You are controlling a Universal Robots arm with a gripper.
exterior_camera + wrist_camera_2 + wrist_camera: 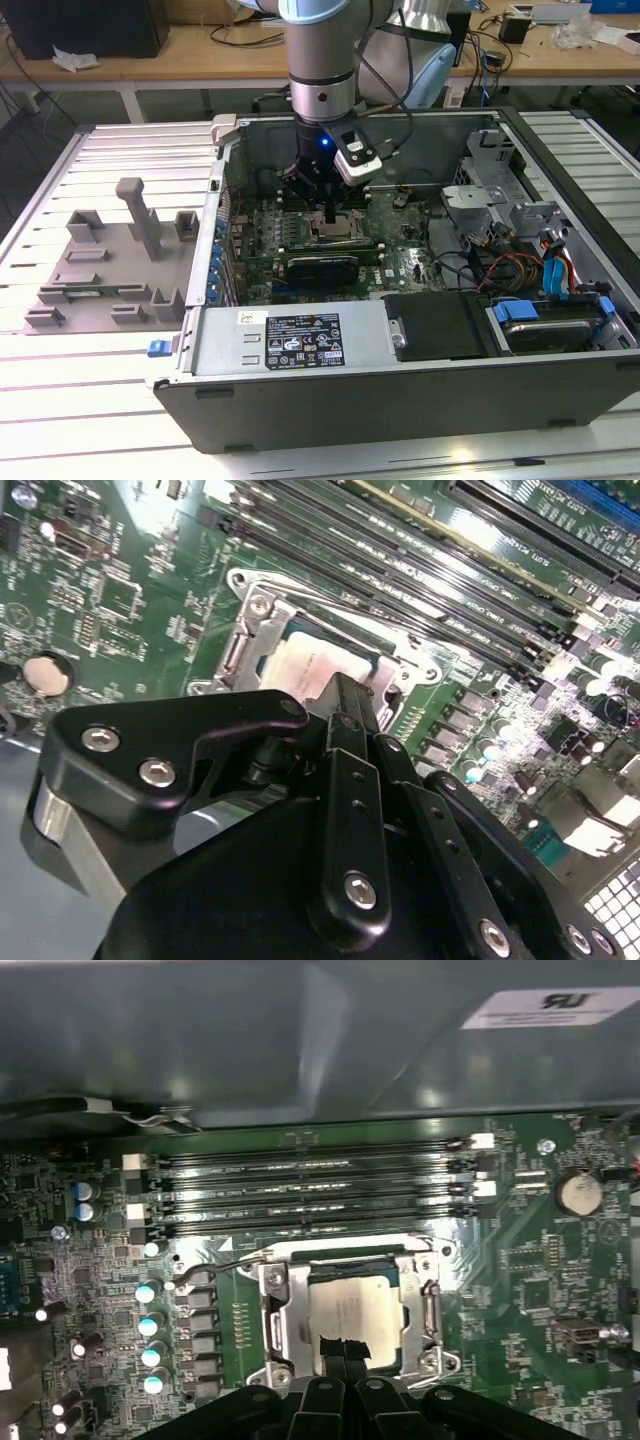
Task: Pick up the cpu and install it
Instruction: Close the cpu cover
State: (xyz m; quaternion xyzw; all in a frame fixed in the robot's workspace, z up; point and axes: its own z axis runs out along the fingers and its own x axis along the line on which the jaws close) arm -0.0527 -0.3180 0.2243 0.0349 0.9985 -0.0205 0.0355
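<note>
First wrist view is showing the cpu (350, 1305) sitting in the socket (275, 1305), the fingers (332, 1348) closed together at its edge.

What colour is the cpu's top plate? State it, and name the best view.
Silvery metal; clearest in the first wrist view, where the cpu lies in its socket.

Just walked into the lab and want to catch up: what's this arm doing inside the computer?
The arm's tool reaches down into the open computer case, right over the motherboard's socket. The cpu already lies flat inside the socket's metal frame. The tool's tips look closed together and sit at one edge of the cpu's silvery top, seemingly touching it rather than gripping it.
</note>
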